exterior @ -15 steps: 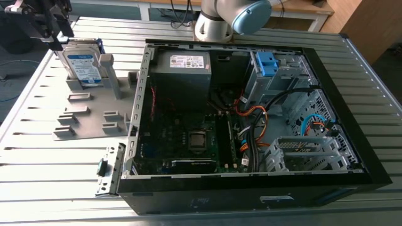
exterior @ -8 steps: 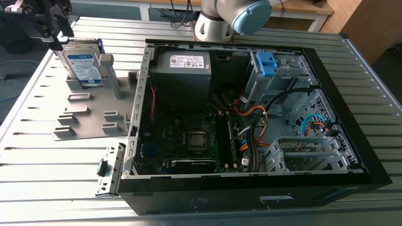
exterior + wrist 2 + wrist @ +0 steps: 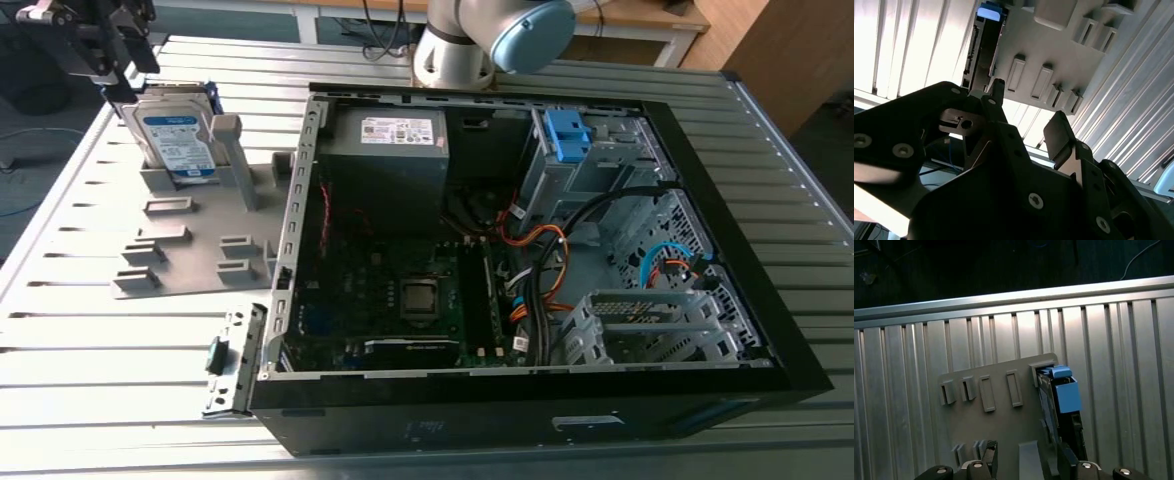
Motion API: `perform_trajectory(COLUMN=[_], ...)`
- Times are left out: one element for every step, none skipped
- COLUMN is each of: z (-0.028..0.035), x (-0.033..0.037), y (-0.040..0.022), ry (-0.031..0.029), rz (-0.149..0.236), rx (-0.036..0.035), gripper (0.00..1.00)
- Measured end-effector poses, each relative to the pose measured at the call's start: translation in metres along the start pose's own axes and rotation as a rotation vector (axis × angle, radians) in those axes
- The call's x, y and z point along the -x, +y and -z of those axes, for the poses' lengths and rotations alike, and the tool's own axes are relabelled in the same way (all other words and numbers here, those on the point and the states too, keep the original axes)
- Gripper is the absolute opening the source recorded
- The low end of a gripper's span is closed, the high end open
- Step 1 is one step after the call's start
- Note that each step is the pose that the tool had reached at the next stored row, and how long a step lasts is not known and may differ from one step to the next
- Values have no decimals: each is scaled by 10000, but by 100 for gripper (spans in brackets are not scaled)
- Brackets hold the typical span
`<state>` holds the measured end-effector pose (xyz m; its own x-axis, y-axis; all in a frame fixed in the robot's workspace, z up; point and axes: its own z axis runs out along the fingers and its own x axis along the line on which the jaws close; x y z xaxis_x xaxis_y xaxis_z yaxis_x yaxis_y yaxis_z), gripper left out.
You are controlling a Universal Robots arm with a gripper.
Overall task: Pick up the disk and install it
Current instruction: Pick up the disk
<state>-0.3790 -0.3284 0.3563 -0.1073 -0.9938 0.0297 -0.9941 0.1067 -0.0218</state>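
Spread jaws with nothing between them mark the gripper (image 3: 118, 70) as it hangs over the disk (image 3: 180, 140), at the exterior view's left. The disk stands on edge in a slot of a grey holder plate (image 3: 174, 250) on the ribbed metal table (image 3: 107, 350), apparently so that its upper edge is offered to a grasp from above. In both wrist views it lies below the jaws, apart from them and toward one side of the opening rather than centred. Beside the plate, the computer case (image 3: 534, 250) lies on its side, uncovered, its interior reachable from above.
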Motion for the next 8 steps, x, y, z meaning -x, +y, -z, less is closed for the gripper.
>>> perform_trajectory(z=[0,0,0,0,-1,0,-1,-1], x=[11,20,28,35,41,47,52,57], y=[1,2,3,4,4,5,6,6], ry=[0,0,1,1,0,1,1,1], rz=[1,1,1,1,0,1,0,0], rx=[-1,0,0,0,0,0,0,0], gripper=[58,58,58,58,58,58,58,58])
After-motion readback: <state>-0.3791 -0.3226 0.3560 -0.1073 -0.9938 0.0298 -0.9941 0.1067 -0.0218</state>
